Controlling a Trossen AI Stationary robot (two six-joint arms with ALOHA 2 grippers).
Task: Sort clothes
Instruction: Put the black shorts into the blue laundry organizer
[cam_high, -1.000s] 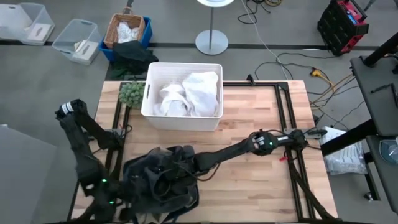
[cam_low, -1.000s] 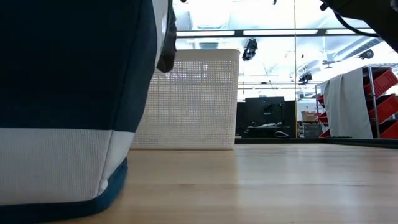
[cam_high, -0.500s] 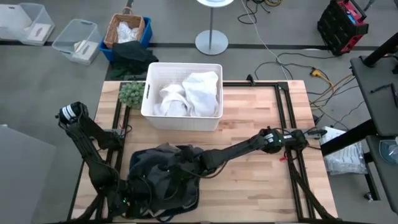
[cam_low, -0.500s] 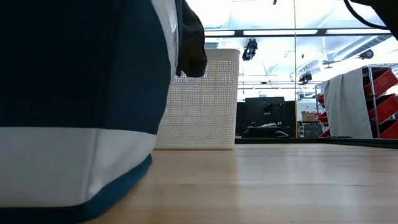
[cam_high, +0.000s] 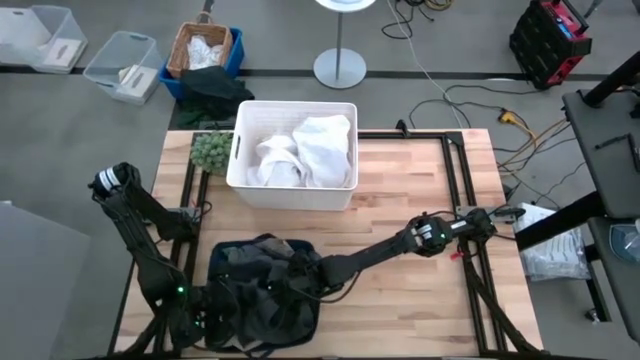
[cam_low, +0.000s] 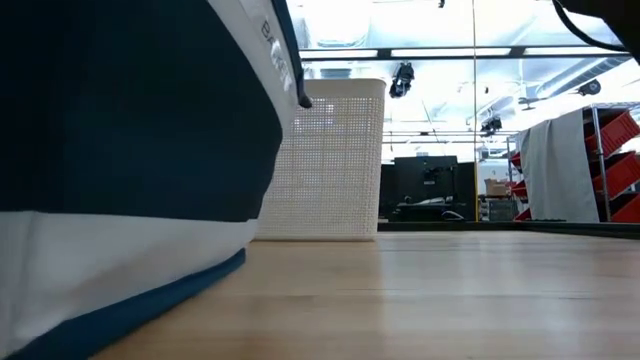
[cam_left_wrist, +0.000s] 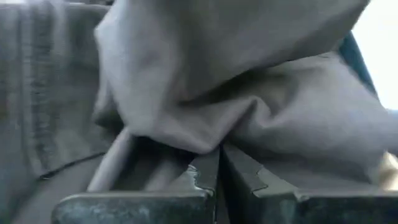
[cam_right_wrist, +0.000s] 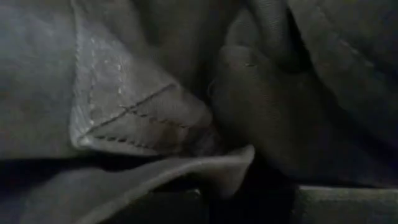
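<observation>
At 7 o'clock on your desk (cam_high: 400, 190) one dark grey garment (cam_high: 262, 285) lies heaped in a navy-and-white bag (cam_low: 120, 200); grey lettering near the bag's top edge shows in the low view but can't be read. Your left pincer (cam_left_wrist: 219, 167) has its fingers closed together beneath grey folds. Your right pincer (cam_high: 300, 283) is buried in that heap, and you cannot tell how far, if at all, it is open. One white bin (cam_high: 240, 175) at 12 o'clock holds two white cloth pieces (cam_high: 322, 148).
</observation>
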